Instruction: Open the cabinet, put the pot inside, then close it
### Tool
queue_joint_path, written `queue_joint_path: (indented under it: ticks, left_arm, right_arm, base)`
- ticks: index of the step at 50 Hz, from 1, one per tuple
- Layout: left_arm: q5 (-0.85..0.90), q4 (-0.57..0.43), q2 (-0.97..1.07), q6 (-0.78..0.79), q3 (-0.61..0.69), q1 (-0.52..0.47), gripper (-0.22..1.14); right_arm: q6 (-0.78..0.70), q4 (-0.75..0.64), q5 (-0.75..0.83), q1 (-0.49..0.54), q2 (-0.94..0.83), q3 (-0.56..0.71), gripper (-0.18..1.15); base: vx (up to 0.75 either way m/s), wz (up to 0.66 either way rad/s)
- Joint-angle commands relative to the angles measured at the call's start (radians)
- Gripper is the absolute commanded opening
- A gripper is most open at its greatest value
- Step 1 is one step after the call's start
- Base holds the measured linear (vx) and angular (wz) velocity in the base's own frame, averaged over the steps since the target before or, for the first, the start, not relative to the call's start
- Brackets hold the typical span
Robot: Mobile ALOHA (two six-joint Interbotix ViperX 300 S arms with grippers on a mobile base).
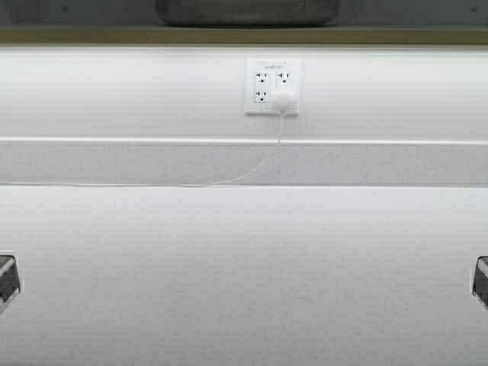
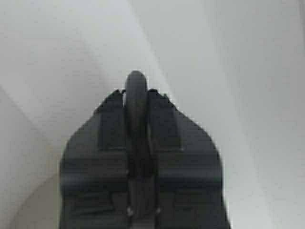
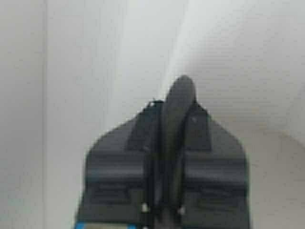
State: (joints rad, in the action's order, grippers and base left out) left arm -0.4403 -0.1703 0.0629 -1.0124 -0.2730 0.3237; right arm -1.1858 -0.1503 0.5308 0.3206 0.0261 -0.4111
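Note:
Of the pot I see nothing. In the left wrist view my left gripper is shut on nothing. The right wrist view shows my right gripper shut the same way. The pot's body is hidden in every view. In the high view only dark bits of the left arm and the right arm show at the side edges, low down. I cannot make out a cabinet door; white surfaces fill both wrist views.
A white countertop spreads across the high view. Behind it a white wall carries an outlet plate with a plugged-in white charger and its thin cable trailing left along the counter's back edge.

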Motion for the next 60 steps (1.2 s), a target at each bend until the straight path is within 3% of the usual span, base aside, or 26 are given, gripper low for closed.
queue_joint_path:
  ticks: [1,8,12,16,17,20,23,27,45,60]
  left_arm:
    - [-0.009,0.014,0.000,0.002,0.052,0.071,0.03]
    - [-0.014,0.003,0.012,-0.008,0.049,0.071,0.04]
    - [-0.028,-0.014,0.014,-0.014,0.049,0.071,0.10]
    - [-0.061,-0.012,0.009,-0.015,0.049,0.071,0.29]
    - [-0.072,-0.014,0.009,-0.017,0.048,0.071,0.37]
    - [-0.103,-0.023,0.002,-0.025,0.046,0.071,0.61]
    - [-0.114,-0.044,-0.006,-0.048,0.046,0.071,0.88]
    - [-0.126,-0.055,-0.011,-0.078,0.043,0.071,1.06]
    - [-0.213,-0.115,-0.028,-0.089,-0.035,0.055,1.02]
    - [-0.255,-0.144,-0.127,-0.091,-0.164,-0.058,1.02]
  right_arm:
    - [-0.035,0.018,0.025,0.058,-0.006,0.060,0.08]
    - [-0.051,0.011,0.025,0.048,-0.037,0.061,0.09]
    - [-0.046,0.012,0.025,0.037,-0.043,0.057,0.20]
    - [-0.032,0.012,0.038,0.032,-0.041,0.055,0.50]
    - [-0.038,0.008,0.049,0.029,-0.041,0.054,0.64]
    - [-0.064,-0.003,0.074,0.028,-0.040,0.046,0.89]
    - [-0.060,-0.021,0.077,0.029,-0.038,0.038,1.06]
    - [-0.046,-0.041,0.081,0.028,-0.040,0.035,1.05]
    - [-0.020,-0.052,0.083,-0.043,0.005,-0.037,1.04]
    - [-0.020,-0.015,0.083,-0.187,0.091,-0.141,1.04]
  base:
    - [0.01,0.01]
    - [-0.01,0.00]
    - [-0.02,-0.01]
    - [-0.02,-0.01]
    - [-0.02,-0.01]
    - [-0.02,-0.01]
    - [-0.01,0.01]
    - [0.00,0.00]
    - [0.00,0.00]
    - [0.00,0.00]
